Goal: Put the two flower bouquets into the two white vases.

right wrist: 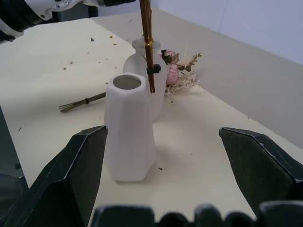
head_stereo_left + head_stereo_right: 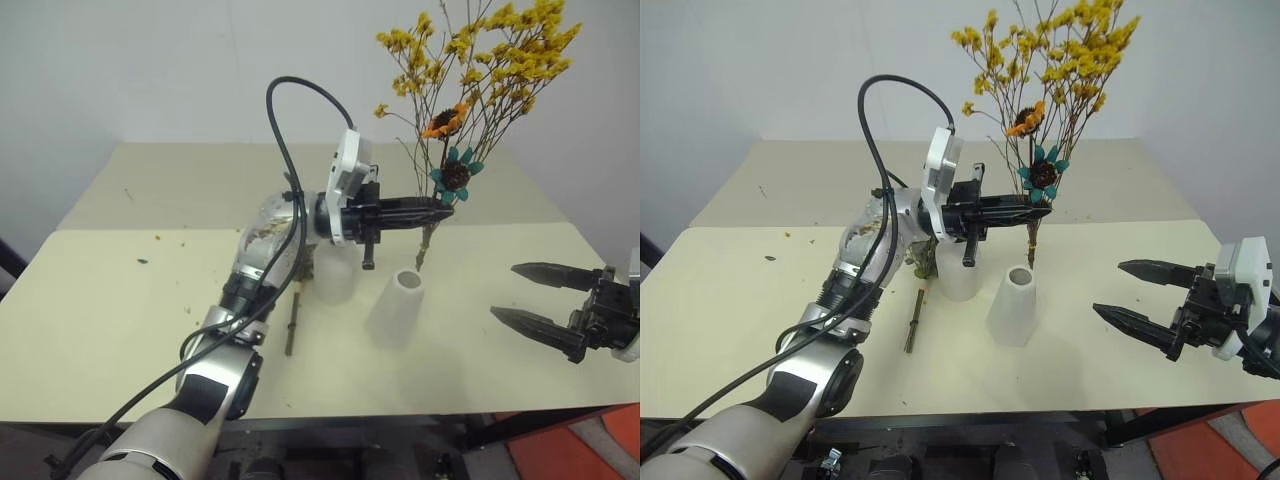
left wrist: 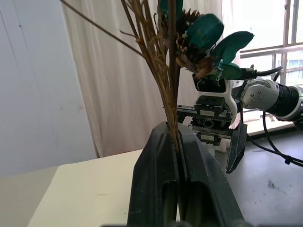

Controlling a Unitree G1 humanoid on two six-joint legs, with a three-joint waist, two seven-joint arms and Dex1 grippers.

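My left gripper (image 2: 440, 212) is shut on the stems of the yellow bouquet (image 2: 490, 50), held upright with its orange sunflower (image 2: 445, 120) and teal bloom (image 2: 457, 175) above the fingers. The stem ends (image 2: 423, 255) hang just behind the tapered white vase (image 2: 398, 308). The rounded white vase (image 2: 958, 278) stands to its left, partly hidden by my left arm. The pink rose bouquet (image 1: 171, 71) lies on the table to the left of the vases, its stems (image 2: 293, 325) pointing toward the front edge. My right gripper (image 2: 520, 298) is open, level, to the right of the tapered vase (image 1: 128, 127).
The cream table (image 2: 120, 330) carries small plant crumbs on its left half. Its front edge runs near the bottom of the eye views. A black cable (image 2: 285, 110) loops above my left arm. A red-orange object (image 2: 580, 450) sits on the floor at lower right.
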